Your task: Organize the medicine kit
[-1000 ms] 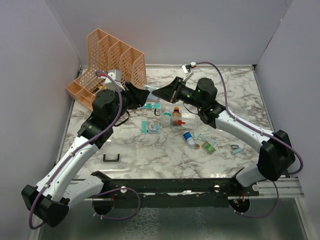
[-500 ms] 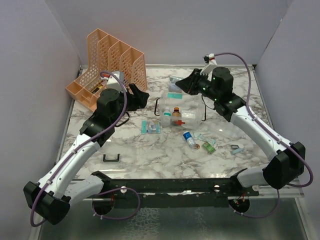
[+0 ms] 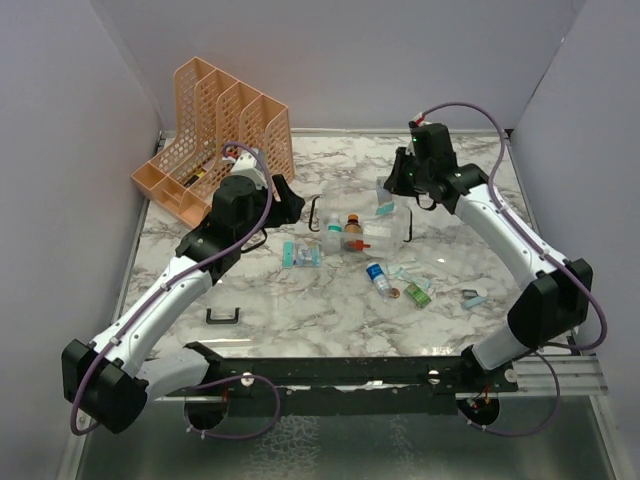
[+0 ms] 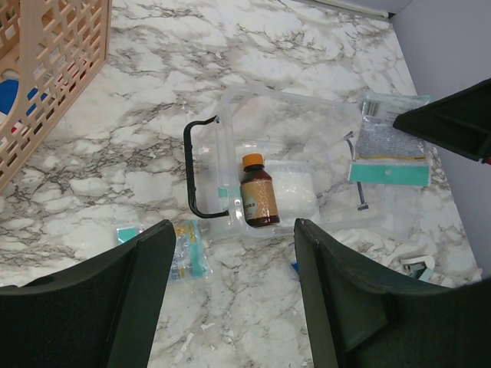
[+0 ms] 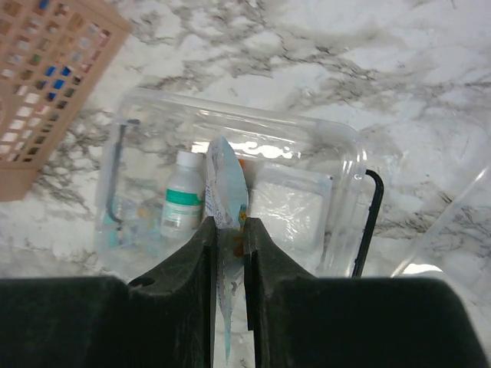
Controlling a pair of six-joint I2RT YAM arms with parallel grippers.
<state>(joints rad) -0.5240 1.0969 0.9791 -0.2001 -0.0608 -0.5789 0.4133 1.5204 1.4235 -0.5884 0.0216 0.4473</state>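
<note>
The medicine kit (image 3: 395, 236) sits in the middle of the marble bench (image 3: 330, 322), just right of the orange mesh rack (image 3: 215, 125), squarely between the two arm tips. Its black handle (image 4: 189, 172) points toward the left arm (image 3: 190, 275). Inside lie a brown bottle with an orange cap (image 4: 258, 198), a white bottle with a green label (image 5: 181, 205) and a white pad (image 5: 290, 205).

The right jaws are clenched on a flat teal-edged packet (image 5: 225, 192), gripping it edge-on, and it hangs right over the kit's far end. Over on the other side, the left jaws are spread wide and carry nothing, hovering above the bench on the handle side of the kit and looking down at it.

More bits lie loose on the bench in front of the kit: a couple of teal sachets (image 3: 300, 253) near its front left corner, and a blue-capped vial (image 3: 377, 276) toward the right.
</note>
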